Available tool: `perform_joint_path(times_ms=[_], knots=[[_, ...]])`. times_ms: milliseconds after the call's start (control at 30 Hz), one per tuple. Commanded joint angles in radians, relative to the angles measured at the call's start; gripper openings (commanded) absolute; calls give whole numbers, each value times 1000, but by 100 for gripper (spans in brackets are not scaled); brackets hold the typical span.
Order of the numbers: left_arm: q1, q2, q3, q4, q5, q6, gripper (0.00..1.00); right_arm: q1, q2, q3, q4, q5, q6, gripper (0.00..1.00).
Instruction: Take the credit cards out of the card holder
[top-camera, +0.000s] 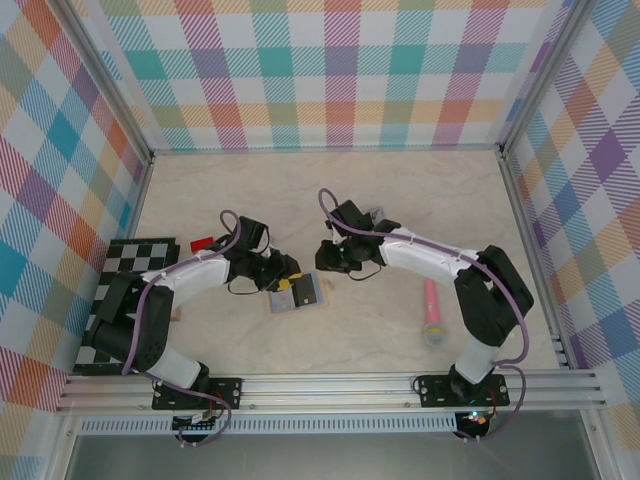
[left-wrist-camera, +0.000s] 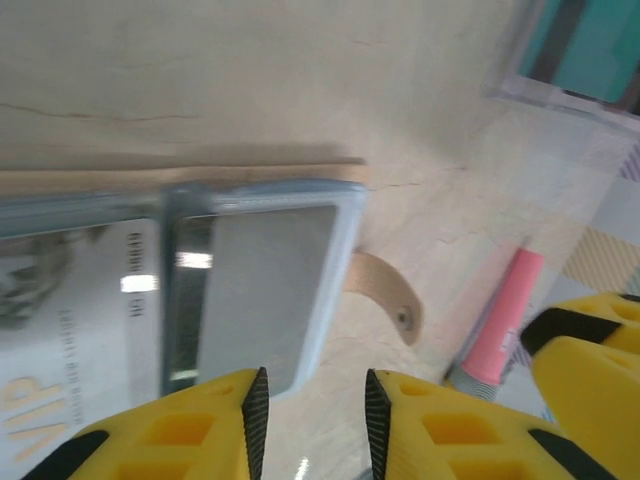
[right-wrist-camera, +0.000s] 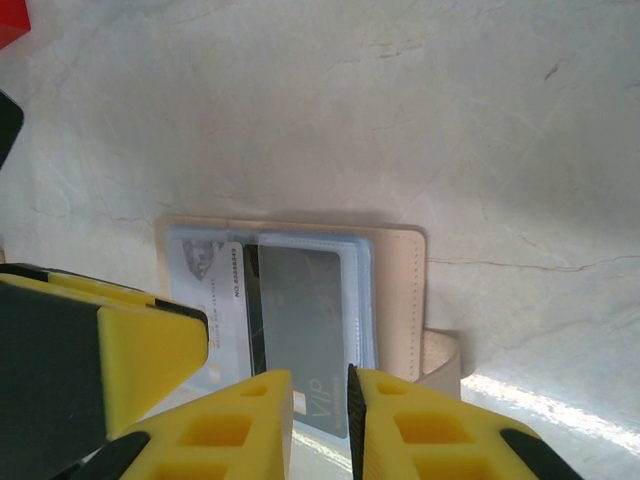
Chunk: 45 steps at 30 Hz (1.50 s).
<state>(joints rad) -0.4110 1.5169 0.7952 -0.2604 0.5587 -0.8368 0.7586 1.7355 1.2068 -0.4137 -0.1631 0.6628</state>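
Note:
The card holder (top-camera: 297, 293) lies open on the table between both arms, tan outside (right-wrist-camera: 400, 290), with clear blue-grey sleeves (left-wrist-camera: 262, 285). A dark grey credit card (right-wrist-camera: 305, 320) marked VIP lies inside a sleeve near my right gripper (right-wrist-camera: 320, 420). Its jaws hover over the card's end, a narrow gap apart, clamping nothing. A pale card (right-wrist-camera: 205, 300) sits in the neighbouring sleeve. My left gripper (left-wrist-camera: 312, 420) is open over bare table at the holder's corner, beside its tan strap (left-wrist-camera: 385, 290). A small red box lies on the table behind the left arm.
A pink pen-like stick (top-camera: 432, 312) lies to the right of the holder, by the right arm. The black-and-white checkered board (top-camera: 125, 262) covers the left edge. A clear box (left-wrist-camera: 585, 50) with teal contents sits further off. Plaid walls enclose three sides.

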Motion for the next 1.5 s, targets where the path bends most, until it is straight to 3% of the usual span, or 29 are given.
perform_joint_path(times_ms=[0,200,567,1033,1467], knots=[[-3,-22,-15,-82,-83,17,30,14,57,65,-45,-46,-36,20],[3,1,-67,50,-25,-55,28,54,153,169,-160,4,-72,15],[6,45,-63,61,-28,-60,27,60,274,265,-261,8,-73,17],[11,78,-79,54,-39,-24,30,59,332,265,-271,1,-45,18],[11,86,-78,89,9,42,23,59,366,277,-271,-44,-55,18]])
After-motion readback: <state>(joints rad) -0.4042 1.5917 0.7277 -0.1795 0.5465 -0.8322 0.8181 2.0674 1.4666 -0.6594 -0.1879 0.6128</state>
